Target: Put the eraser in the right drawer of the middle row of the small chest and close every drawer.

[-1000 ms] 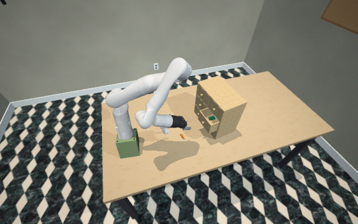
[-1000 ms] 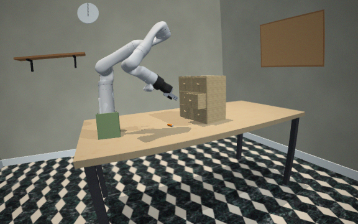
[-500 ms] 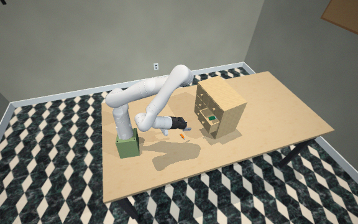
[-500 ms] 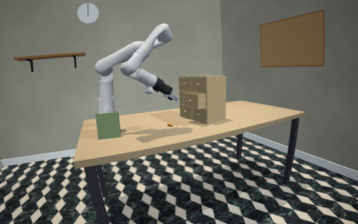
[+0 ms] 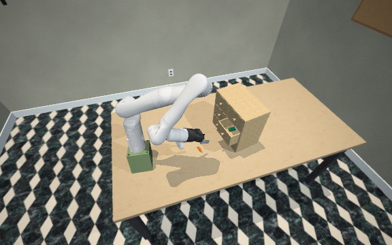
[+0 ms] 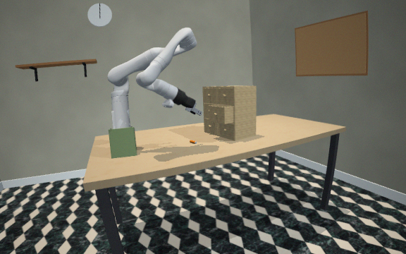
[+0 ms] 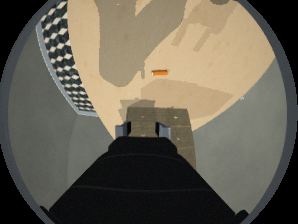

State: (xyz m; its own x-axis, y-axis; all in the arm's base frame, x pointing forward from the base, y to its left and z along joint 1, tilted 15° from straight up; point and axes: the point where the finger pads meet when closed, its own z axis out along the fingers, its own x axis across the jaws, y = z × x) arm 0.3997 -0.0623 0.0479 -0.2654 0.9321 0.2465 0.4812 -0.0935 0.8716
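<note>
The small wooden chest (image 5: 247, 105) (image 6: 243, 106) stands on the table (image 5: 301, 116) (image 6: 294, 127). Its middle-row right drawer (image 5: 226, 133) (image 6: 225, 114) is pulled partly out. A green eraser (image 5: 232, 129) lies inside this drawer; it is hidden in the exterior view. The other drawers look pushed in. My gripper (image 5: 205, 141) (image 6: 198, 112) (image 7: 143, 126) is open and empty. It hovers above the table a short way in front of the chest's drawer fronts, about level with the open drawer.
A small orange object (image 5: 199, 149) (image 6: 192, 142) (image 7: 158, 72) lies on the table below and in front of the gripper. The arm's green base block (image 5: 140, 161) (image 6: 122, 142) stands at the table's left end.
</note>
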